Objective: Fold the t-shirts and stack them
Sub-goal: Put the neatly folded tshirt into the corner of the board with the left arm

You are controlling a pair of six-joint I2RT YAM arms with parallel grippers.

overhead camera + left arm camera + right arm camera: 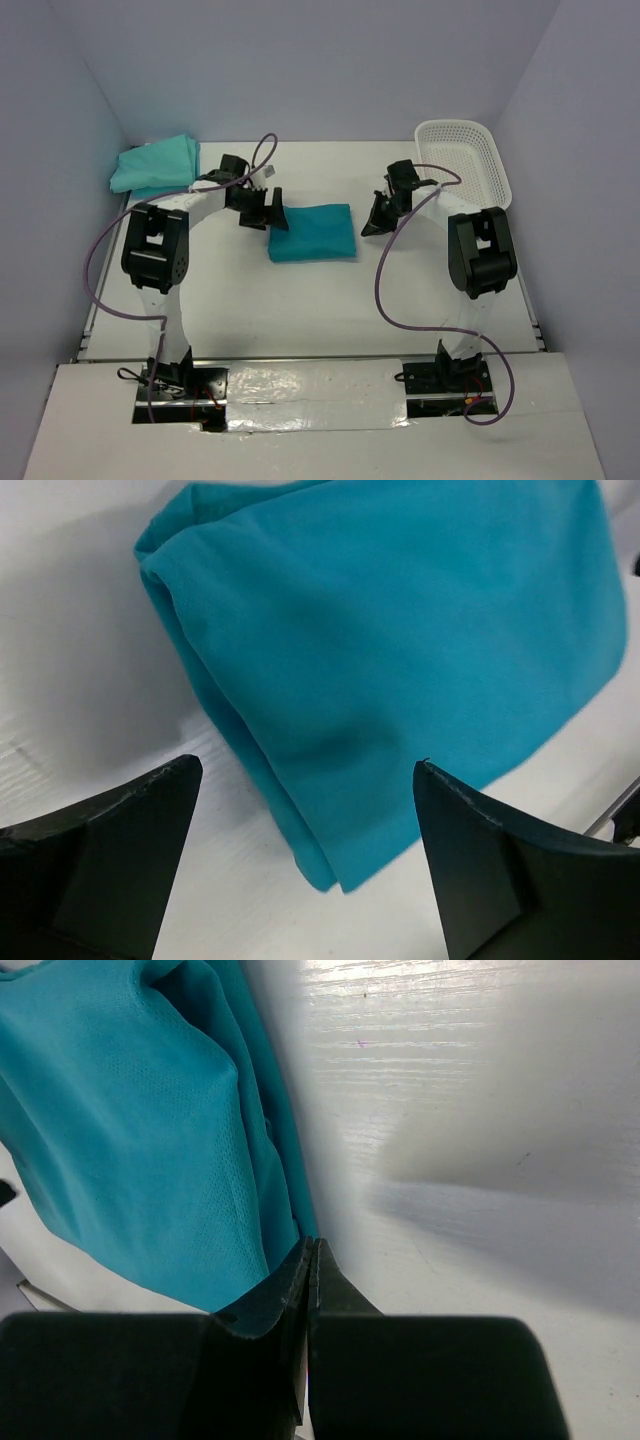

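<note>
A folded blue-teal t-shirt (312, 232) lies flat in the middle of the table. My left gripper (277, 214) is open at the shirt's left edge. In the left wrist view (308, 765) its two fingers (110, 850) stand wide apart, with the shirt's folded corner (400, 650) lying between and beyond them, untouched. My right gripper (372, 226) is at the shirt's right edge. In the right wrist view (311, 1247) its jaws are pressed together with nothing seen between them, their tip right beside the shirt's layered edge (150, 1130). A second, greener t-shirt (155, 165) lies folded at the back left.
A white plastic basket (465, 160) stands at the back right corner. Grey-lilac walls close in the table on three sides. Purple cables loop from both arms over the near part of the table (300, 310).
</note>
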